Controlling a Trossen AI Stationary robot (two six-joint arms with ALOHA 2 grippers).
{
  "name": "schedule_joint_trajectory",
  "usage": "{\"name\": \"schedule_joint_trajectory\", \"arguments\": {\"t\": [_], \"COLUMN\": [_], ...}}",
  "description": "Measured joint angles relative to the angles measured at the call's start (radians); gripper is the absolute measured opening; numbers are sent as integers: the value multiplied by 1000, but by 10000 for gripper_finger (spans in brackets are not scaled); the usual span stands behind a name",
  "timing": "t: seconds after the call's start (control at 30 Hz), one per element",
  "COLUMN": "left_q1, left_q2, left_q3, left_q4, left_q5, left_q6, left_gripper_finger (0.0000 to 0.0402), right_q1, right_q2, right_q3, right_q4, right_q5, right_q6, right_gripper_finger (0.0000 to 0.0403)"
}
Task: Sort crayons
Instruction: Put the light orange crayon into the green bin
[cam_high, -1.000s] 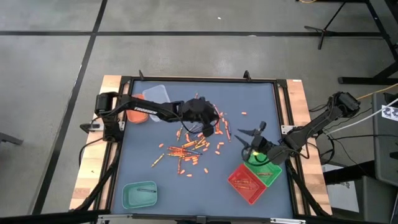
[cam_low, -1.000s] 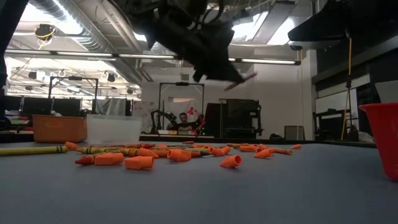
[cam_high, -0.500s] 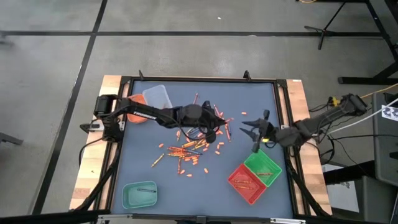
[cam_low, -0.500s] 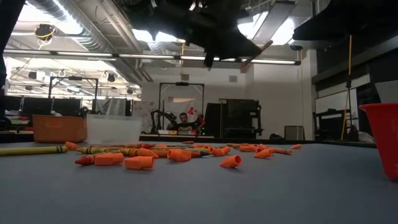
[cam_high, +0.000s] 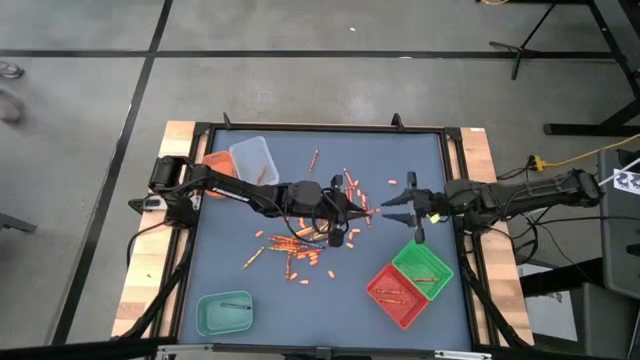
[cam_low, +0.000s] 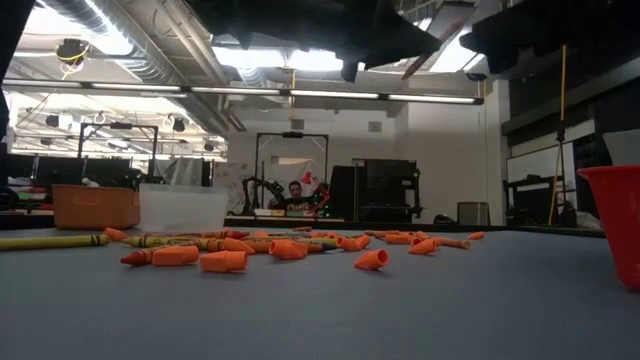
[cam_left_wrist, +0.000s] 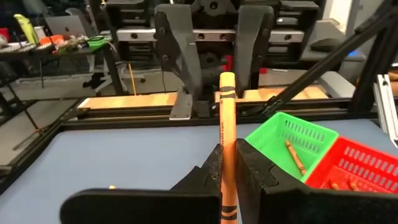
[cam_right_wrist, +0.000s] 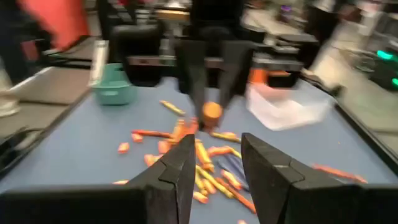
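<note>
Left hand clenched on orange crayon, lifted off bench, tip aimed at right hand. My right hand released, fingers spread facing crayon end: handover setup, I judge. Other crayons scattered mid-bench; green tray beside red tray, near right arm for drop-off.

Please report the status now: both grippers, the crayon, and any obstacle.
Left gripper shut on orange crayon, held above the table. Right gripper open, facing it, tip to tip. Gap between them is free; loose crayons lie below.
</note>
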Motion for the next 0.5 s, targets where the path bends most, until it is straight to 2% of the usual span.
{"name": "schedule_joint_trajectory", "arguments": {"t": [0.1, 0.27, 0.5], "left_q1": [-13, -28, -30], "left_q2": [0, 0, 0], "left_q3": [0, 0, 0], "left_q4": [19, 76, 118], "left_q5": [0, 0, 0], "left_q6": [1, 3, 3], "left_gripper_finger": [6, 6, 6], "right_q1": [-5, -4, -4], "right_q2": [2, 15, 76], "right_q3": [0, 0, 1], "right_q4": [19, 28, 217], "right_q5": [-59, -57, -65], "right_q6": [-38, -46, -47], "right_gripper_finger": [129, 129, 129]}}
